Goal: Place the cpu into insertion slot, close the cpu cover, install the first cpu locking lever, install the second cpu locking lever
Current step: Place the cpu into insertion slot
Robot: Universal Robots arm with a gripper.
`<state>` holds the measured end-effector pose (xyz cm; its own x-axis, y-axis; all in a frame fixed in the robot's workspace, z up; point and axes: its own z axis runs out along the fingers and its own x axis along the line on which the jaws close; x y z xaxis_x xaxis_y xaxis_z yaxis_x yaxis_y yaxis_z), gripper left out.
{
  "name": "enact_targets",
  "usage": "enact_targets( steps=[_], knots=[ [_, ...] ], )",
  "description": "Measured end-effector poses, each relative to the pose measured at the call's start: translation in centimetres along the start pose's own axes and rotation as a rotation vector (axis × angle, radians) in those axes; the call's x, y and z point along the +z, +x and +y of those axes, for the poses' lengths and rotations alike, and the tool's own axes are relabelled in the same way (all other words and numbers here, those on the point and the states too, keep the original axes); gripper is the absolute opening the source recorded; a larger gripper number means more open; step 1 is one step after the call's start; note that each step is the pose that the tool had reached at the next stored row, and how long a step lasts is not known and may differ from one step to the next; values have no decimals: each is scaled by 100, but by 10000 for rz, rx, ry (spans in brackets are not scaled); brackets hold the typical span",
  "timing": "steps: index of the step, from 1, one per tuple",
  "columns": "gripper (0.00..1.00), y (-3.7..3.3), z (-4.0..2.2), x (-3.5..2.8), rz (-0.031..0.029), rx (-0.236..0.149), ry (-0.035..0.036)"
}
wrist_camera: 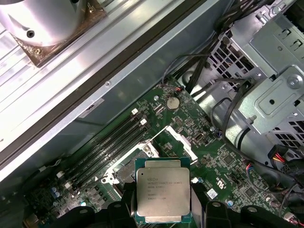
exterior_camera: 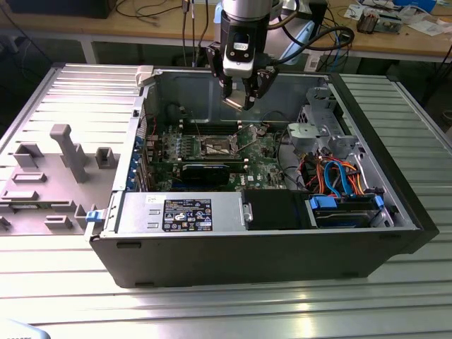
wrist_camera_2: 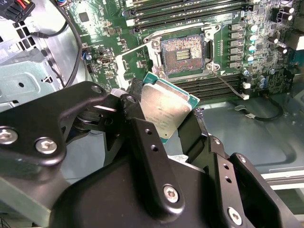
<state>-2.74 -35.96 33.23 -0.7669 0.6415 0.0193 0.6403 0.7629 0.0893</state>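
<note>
The gripper (exterior_camera: 240,101) is clamped on two opposite edges of the cpu (wrist_camera: 163,194), holding it above the open insertion slot (wrist_camera_2: 183,55), not touching. The chip is judged light, rigid and fragile underneath: edge grip only.

Print on the cpu (wrist_camera: 163,194) is too faint to read.

The exterior view looks steeply down on the open computer case (exterior_camera: 268,247), gripper (exterior_camera: 240,99) at its twelve o'clock. Both wrist views ride close above the motherboard (wrist_camera_2: 109,42) (wrist_camera: 223,161), sharing the cpu (wrist_camera_2: 166,107) (wrist_camera: 163,194) and probably the insertion slot (wrist_camera_2: 183,54) (wrist_camera: 127,167).
</note>
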Motion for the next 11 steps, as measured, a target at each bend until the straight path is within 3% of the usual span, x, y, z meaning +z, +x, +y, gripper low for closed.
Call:
enact_targets(
  steps=[11],
  knots=[
    [55, 0, 0, 0, -8, 95, -2]
  ],
)
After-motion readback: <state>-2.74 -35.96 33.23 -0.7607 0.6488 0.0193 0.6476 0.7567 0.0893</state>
